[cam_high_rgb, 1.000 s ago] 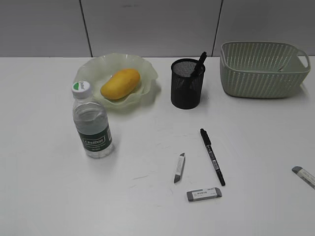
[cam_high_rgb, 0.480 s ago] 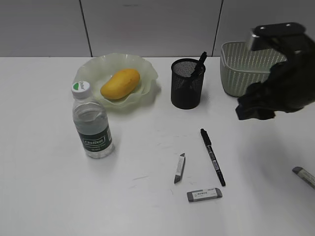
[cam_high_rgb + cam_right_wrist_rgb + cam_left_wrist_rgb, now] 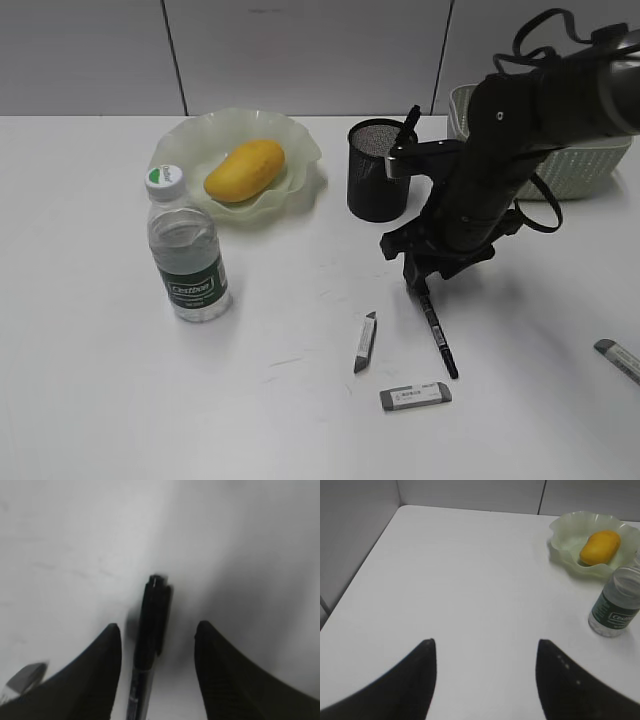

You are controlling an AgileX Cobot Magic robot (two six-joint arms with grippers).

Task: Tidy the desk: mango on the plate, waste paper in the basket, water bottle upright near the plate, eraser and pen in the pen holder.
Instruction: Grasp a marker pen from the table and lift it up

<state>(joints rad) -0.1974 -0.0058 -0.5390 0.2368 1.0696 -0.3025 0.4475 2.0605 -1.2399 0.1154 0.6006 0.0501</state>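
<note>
- Right gripper (image 3: 156, 630) straddles the cap end of the black pen (image 3: 149, 630); jaws spread with a gap on each side of the barrel, nothing gripped. Pen lies flat on the desk (image 3: 75, 540).
- Exterior view: right gripper (image 3: 425, 272) is low over the upper end of the pen (image 3: 438, 335), with the black arm (image 3: 500, 150) reaching in from the right.
- Left gripper (image 3: 485, 680): jaws wide apart, empty, above bare desk (image 3: 460, 570). It shows in the left wrist view only, not in the exterior view.
- Readable text: "Cestbon" on the dark green label of the water bottle (image 3: 187, 250), upright, just in front of the plate (image 3: 190, 140).
- Mango (image 3: 245, 169) is in the plate; the left wrist view also shows mango (image 3: 600, 547), plate (image 3: 565, 530) and bottle (image 3: 615, 605).
- Pen holder (image 3: 378, 170) stands right of the plate with a dark pen-like item sticking out of it.
- Basket (image 3: 580, 165) at far right, partly behind the arm; contents cannot be told.
- Exterior view only: grey eraser (image 3: 415, 396) with small unreadable print, near the pen's lower tip; a small grey-white piece (image 3: 365, 341) left of the pen; another grey-white item (image 3: 618, 358) at the right edge.
</note>
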